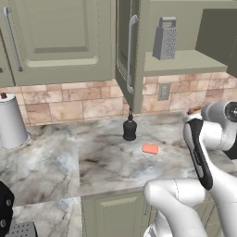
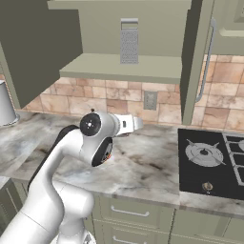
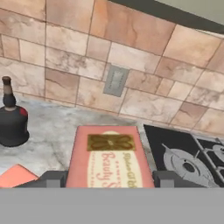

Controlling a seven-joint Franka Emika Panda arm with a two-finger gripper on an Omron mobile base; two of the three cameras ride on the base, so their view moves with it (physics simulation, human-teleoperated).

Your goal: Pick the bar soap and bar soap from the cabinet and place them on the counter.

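Bar soap in salmon-orange [image 1: 150, 148] already lay on the counter [image 1: 55, 157] near the black bottle [image 1: 129, 128], while the second, pink bar [image 3: 109, 157] sat pinched between the gripper's [image 3: 109, 178] fingers. The white arm reached low over the marble beneath the open cabinet [image 1: 185, 62], leaving only that bar's set-down, it seemed.

A: What's standing by the far tiled wall [image 3: 144, 105]?
B: A black bottle [image 1: 129, 128], upright, left of the grey wall socket [image 1: 164, 91]. A steel grater [image 1: 165, 39] stands on the open shelf above.
A: And to the sides?
B: A white paper towel roll far left; the black stove top [image 2: 214, 162] right.
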